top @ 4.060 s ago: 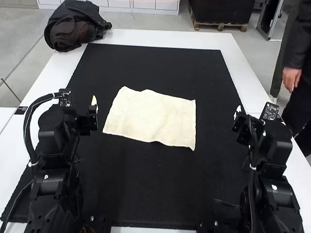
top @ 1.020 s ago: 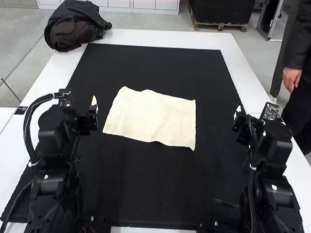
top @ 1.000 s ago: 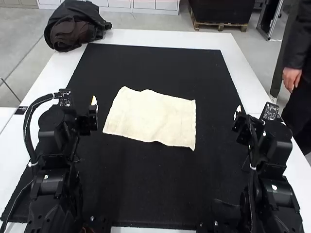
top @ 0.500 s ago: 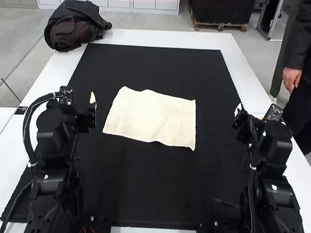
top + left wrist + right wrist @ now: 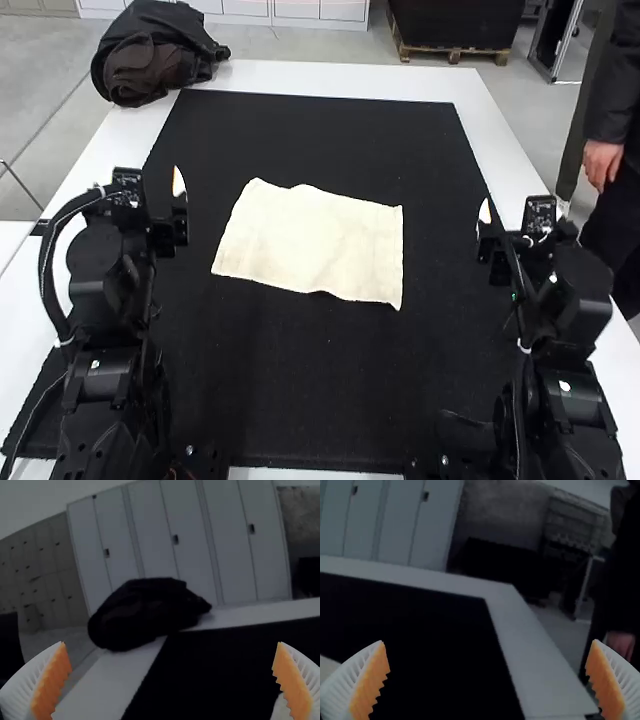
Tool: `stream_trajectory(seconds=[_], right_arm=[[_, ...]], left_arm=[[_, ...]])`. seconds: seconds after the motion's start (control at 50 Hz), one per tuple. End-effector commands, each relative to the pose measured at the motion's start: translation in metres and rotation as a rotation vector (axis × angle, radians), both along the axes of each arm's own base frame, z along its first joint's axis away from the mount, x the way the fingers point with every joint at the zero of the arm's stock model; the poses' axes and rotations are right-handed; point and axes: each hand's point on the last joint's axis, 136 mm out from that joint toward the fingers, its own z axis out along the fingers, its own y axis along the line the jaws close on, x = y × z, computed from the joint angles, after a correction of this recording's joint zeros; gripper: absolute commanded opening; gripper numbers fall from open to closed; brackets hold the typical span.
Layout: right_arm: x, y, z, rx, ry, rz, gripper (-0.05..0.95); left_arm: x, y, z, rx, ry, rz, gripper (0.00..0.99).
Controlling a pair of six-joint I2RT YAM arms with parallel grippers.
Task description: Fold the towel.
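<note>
Towel [image 5: 310,240] spread on black mat [image 5: 300,400], unfolded, lightly creased, edges a bit wavy — it lies forward of the arms, between left gripper [image 5: 177,208] and right gripper [image 5: 486,232], touching neither. Left wrist view: fingers [image 5: 50,685] wide apart, grasping nothing. Right wrist view: same, pads [image 5: 371,685] wide apart, nothing gripped. Mat on white table [image 5: 465,85]; dark fabric bundle [image 5: 150,60] at table's far left corner, just beside mat.
</note>
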Motion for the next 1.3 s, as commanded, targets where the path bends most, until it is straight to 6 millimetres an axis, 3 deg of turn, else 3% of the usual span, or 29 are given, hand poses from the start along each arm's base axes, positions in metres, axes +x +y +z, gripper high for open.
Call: stream_trajectory(seconds=[0.0, 0.12, 0.26, 0.36, 0.44, 0.56, 0.7, 0.82, 0.92, 1.02, 1.1, 1.28], right_arm=[[-0.005, 0.007, 0.026, -0.085, -0.062, 0.026, 0.9], [-0.007, 0.011, 0.062, -0.039, -0.077, 0.058, 0.9], [0.014, 0.009, 0.095, 0.029, -0.009, 0.065, 0.9], [0.037, 0.007, 0.112, 0.087, 0.054, 0.069, 0.9], [0.064, 0.005, 0.117, 0.129, 0.127, 0.067, 0.9], [0.107, 0.003, 0.1, 0.205, 0.274, 0.055, 0.9], [0.149, -0.006, 0.051, 0.255, 0.443, -0.009, 0.9], [0.163, -0.008, 0.005, 0.305, 0.552, -0.041, 0.9], [0.171, -0.01, -0.005, 0.312, 0.52, -0.032, 0.91], [0.172, -0.009, -0.003, 0.298, 0.471, -0.031, 0.91], [0.171, 0.004, -0.012, 0.288, 0.502, 0.021, 0.91], [0.157, 0.045, -0.072, 0.293, 0.708, 0.126, 0.91]], left_arm=[[-0.006, 0.008, 0.012, 0.022, -0.042, 0.055, 0.941], [-0.011, 0.006, 0.037, 0.027, -0.079, 0.051, 0.941], [-0.001, 0.005, 0.069, 0.027, -0.056, 0.036, 0.944], [0.024, 0.004, 0.089, 0.023, 0.005, 0.011, 0.959], [0.056, 0.003, 0.099, 0.011, 0.075, -0.026, 0.961], [0.106, 0.014, 0.097, -0.025, 0.182, -0.013, 0.961], [0.158, 0.026, 0.066, -0.135, 0.315, 0.006, 0.959], [0.182, 0.03, 0.041, -0.182, 0.378, 0.012, 0.959], [0.194, 0.029, 0.01, -0.195, 0.45, 0.011, 0.956], [0.204, 0.017, -0.028, -0.214, 0.542, -0.017, 0.954], [0.21, 0.005, -0.057, -0.208, 0.616, -0.039, 0.957], [0.217, -0.027, -0.11, -0.232, 0.781, -0.159, 0.959]])
